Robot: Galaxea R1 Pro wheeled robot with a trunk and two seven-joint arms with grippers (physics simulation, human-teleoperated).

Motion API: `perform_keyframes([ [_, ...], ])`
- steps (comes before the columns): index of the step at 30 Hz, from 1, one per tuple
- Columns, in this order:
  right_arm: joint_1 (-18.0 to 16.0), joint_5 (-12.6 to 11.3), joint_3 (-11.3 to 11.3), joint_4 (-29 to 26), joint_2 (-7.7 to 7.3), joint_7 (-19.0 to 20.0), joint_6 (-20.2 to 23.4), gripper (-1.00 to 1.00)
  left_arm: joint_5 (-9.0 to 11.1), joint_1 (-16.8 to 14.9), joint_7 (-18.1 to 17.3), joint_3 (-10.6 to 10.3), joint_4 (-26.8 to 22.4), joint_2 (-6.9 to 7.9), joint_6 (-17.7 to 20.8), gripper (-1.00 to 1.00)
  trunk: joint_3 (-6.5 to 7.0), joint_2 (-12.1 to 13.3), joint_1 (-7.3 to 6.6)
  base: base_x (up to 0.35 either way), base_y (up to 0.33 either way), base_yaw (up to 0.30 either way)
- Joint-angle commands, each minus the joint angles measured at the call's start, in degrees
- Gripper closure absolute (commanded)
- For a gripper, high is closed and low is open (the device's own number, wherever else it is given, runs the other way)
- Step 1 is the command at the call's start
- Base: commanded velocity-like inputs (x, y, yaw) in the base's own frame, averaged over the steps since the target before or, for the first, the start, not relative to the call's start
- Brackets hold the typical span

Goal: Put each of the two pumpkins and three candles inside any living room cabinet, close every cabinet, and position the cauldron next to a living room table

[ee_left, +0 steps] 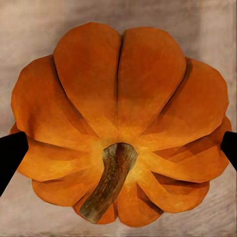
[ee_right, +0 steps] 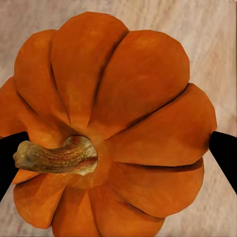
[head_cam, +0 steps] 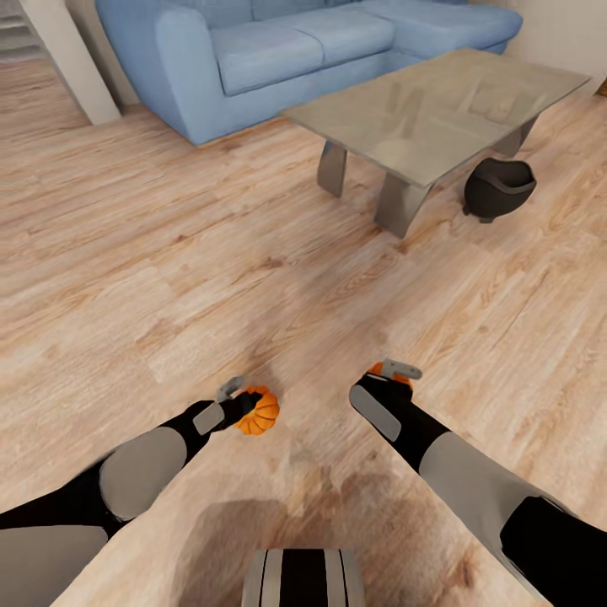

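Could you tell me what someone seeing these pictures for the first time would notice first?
Most striking are two bright-orange ribbed pumpkins, one clamped in the left gripper and the other in the right gripper, both held low over the light wood plank floor. Beyond them stands a glass-topped coffee table in front of a blue sofa, with a black cauldron on the floor right beside the table.

I see light wood plank floor (head_cam: pixel 169 278) throughout. Blue sofa (head_cam: pixel 287 51) at far side, grey glass-topped coffee table (head_cam: pixel 438 110) in front of it. Pale wall (head_cam: pixel 565 34) far right, white post (head_cam: pixel 72 59) far left.
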Motion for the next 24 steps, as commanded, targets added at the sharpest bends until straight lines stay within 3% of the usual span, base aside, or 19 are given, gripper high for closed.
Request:
perform_keyframes([
  [1,0.17,-0.18,0.2,-0.02,-0.02,-0.24,0.52,1.0,0.11,0.36,-0.94,-0.14,-0.22,0.0,0.3,1.0,0.2,0.0,-0.03,0.0,0.0,0.0],
  [7,1.29,-0.18,0.21,0.02,0.01,-0.25,0.45,1.0,0.09,2.12,-3.46,-0.14,-0.22,0.04,0.01,1.0,1.53,0.08,-0.19,0.0,0.0,0.0],
  [24,3.14,-0.11,0.26,0.36,0.09,-0.19,0.21,1.0,-0.25,4.11,-3.81,-0.21,-0.22,-0.11,-0.28,1.0,5.29,0.31,-0.63,0.0,0.0,0.0],
])
